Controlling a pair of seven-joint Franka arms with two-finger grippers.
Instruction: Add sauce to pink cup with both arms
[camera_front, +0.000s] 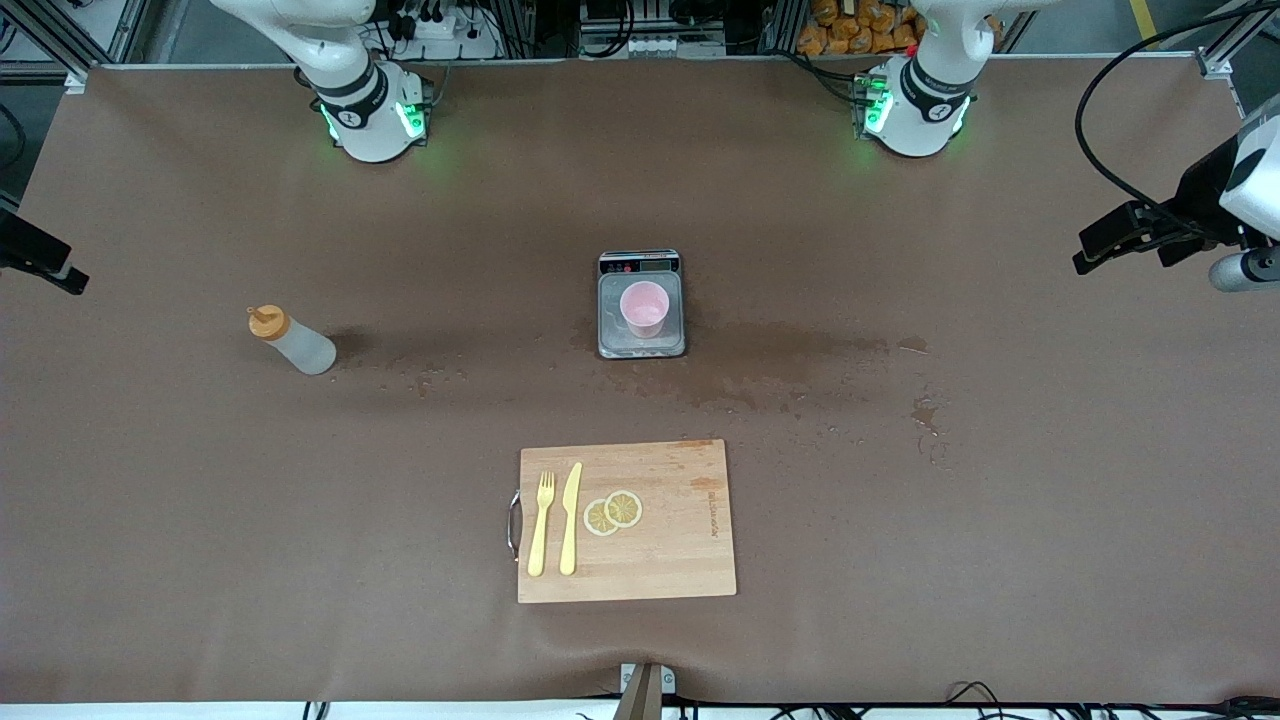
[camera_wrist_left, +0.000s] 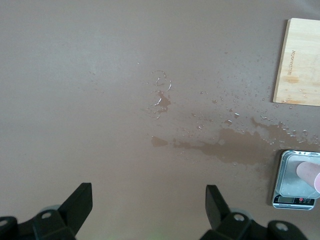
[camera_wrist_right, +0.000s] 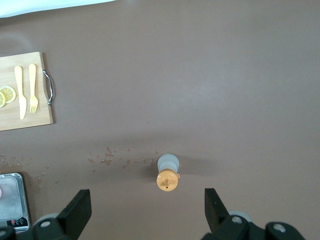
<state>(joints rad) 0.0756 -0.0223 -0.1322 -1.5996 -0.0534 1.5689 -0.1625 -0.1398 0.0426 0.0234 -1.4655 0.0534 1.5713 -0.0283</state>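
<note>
The sauce bottle (camera_front: 290, 340), whitish with an orange nozzle cap, stands upright on the brown table toward the right arm's end. It also shows in the right wrist view (camera_wrist_right: 167, 172), below the open, empty right gripper (camera_wrist_right: 148, 205). The pink cup (camera_front: 643, 308) stands on a small steel scale (camera_front: 612, 335) at the table's middle. The cup shows cut off at the edge of the left wrist view (camera_wrist_left: 310, 174). My left gripper (camera_wrist_left: 149, 200) is open and empty, high over the table's left arm end (camera_front: 1105, 240). My right gripper (camera_front: 60, 272) hangs at the other end.
A wooden cutting board (camera_front: 680, 540) with a yellow fork (camera_front: 541, 525), a yellow knife (camera_front: 570, 520) and lemon slices (camera_front: 612, 512) lies nearer to the front camera than the scale. Wet stains (camera_front: 800, 370) spread from the scale toward the left arm's end.
</note>
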